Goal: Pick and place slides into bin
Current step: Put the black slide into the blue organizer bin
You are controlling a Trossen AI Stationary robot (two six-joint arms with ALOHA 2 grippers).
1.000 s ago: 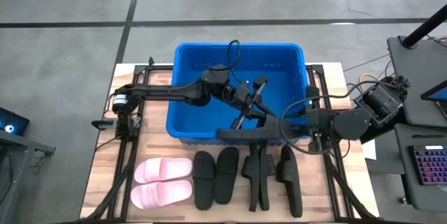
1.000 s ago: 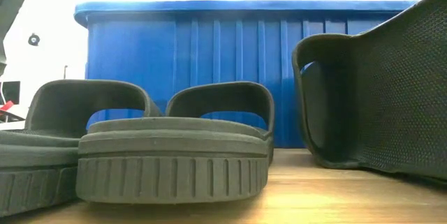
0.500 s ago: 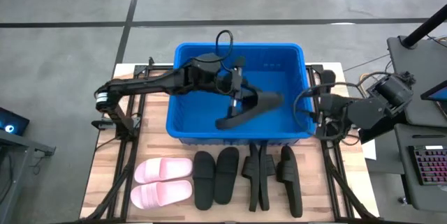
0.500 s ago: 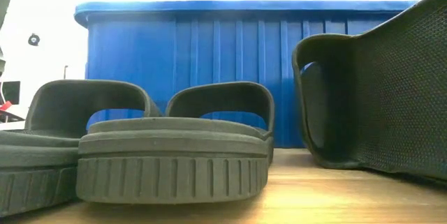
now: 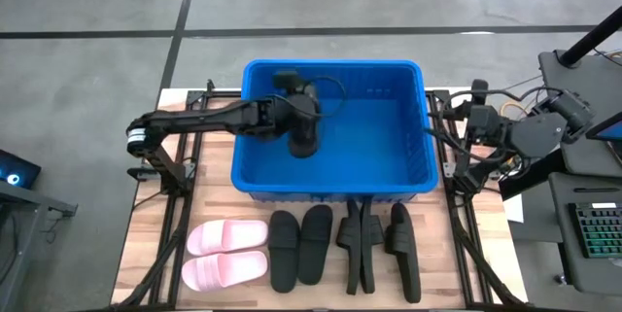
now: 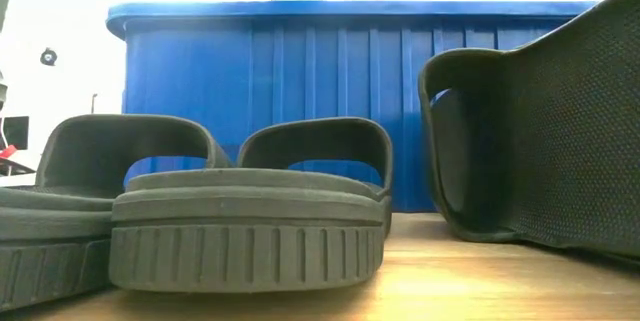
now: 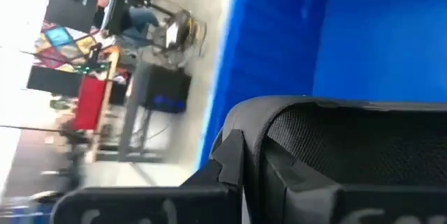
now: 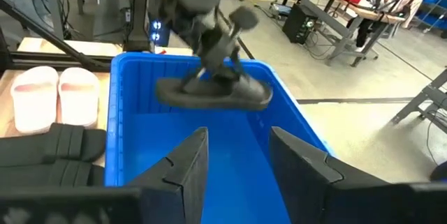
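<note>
Foam slides lined up along table's near edge (image 5: 146, 254): pale pink pair (image 5: 225, 254) at far left, smooth and rounded with wide straps; next, black pair (image 5: 299, 244) lying flat, ribbed sole edges and arched straps plain in low view (image 6: 245, 226); then narrower black slides (image 5: 358, 249) turned on edge, first one's pebbled sole showing in low view; last black one (image 5: 403, 249) at right end. Wood-grain tabletop, pale planks.

Behind row: bin (image 5: 255, 171), bright blue plastic, rectangular, rolled rim, vertical ribs on front wall (image 6: 300, 71). Left gripper (image 5: 303, 137) reaching in over bin's left half, clamped tight on a black slide (image 8: 213, 93), held up inside bin above its blue floor; textured mesh-like surface of that slide close up in left wrist view (image 7: 349, 147). No other slide seen on bin floor.

Right gripper (image 5: 476, 118) just beyond bin's right rim, fingers (image 8: 185, 165) parted, gripping nothing, aimed across bin.
</note>
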